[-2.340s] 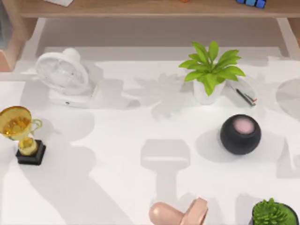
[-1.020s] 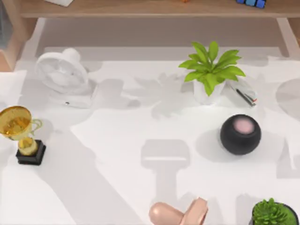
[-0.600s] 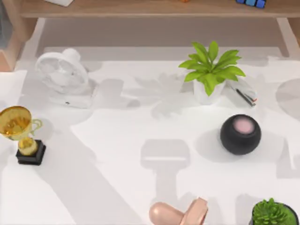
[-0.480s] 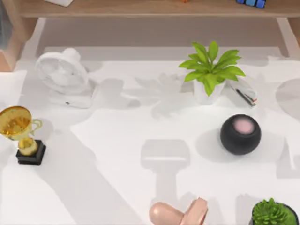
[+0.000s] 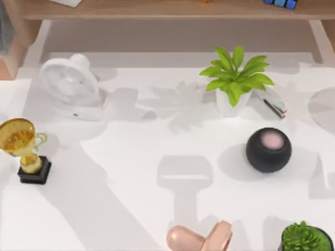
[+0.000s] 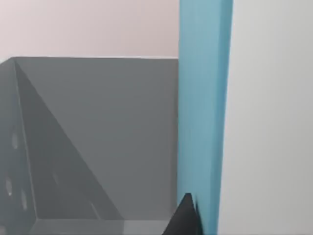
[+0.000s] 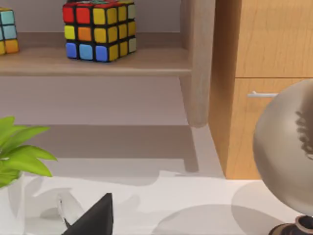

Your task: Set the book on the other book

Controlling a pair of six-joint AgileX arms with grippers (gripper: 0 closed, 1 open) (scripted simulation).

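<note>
The upright light-blue slab, likely a book [image 6: 203, 112], stands just beside the left end effector [image 6: 186, 218]; its grip I cannot tell.

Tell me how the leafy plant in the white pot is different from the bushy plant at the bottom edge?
The leafy plant has long, pointed, spread leaves; the bushy plant is a tight clump of tiny fronds. The leafy plant grows from a white pot toward the back of the table; the bushy plant sits in a dark pot at the front right corner, cut off by the top view's edge. Both are green potted plants.
</note>
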